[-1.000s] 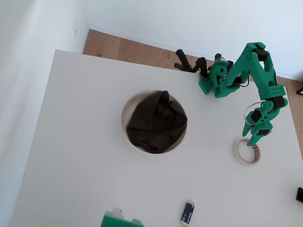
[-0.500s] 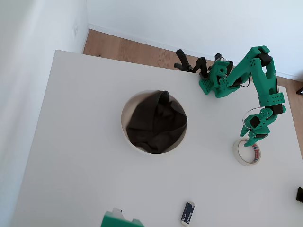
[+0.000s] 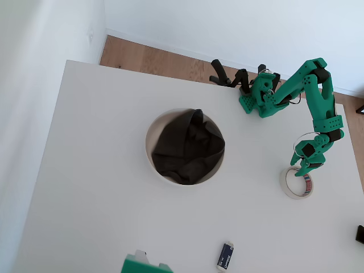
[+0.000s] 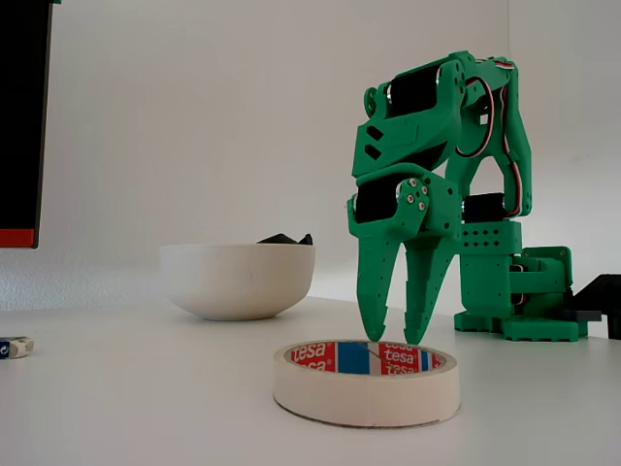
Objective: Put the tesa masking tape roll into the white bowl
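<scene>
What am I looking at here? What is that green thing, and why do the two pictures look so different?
The green thing is a small robot arm bolted to a white table. One picture looks straight down from above; the other is taken low, at table height. The arm ends in a two-finger gripper, open and pointing down just above a roll of tesa masking tape; it holds nothing. Further off stands a white bowl with dark cloth inside, and a small blue packet lies near the table's edge.
</scene>
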`<action>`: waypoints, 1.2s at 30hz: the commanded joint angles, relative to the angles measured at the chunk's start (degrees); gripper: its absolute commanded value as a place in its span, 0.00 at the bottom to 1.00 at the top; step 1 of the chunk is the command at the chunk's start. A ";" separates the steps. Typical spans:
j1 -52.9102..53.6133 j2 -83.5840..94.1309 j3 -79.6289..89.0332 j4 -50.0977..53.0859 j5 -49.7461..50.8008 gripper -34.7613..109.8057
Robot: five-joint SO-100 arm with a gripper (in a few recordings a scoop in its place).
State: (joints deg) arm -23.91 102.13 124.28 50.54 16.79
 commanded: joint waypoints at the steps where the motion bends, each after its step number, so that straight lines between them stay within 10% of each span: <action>1: -1.67 1.05 -1.05 0.18 1.49 0.34; 36: -5.36 -1.93 -1.58 1.76 4.39 0.27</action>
State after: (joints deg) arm -28.56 98.96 124.28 52.03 20.65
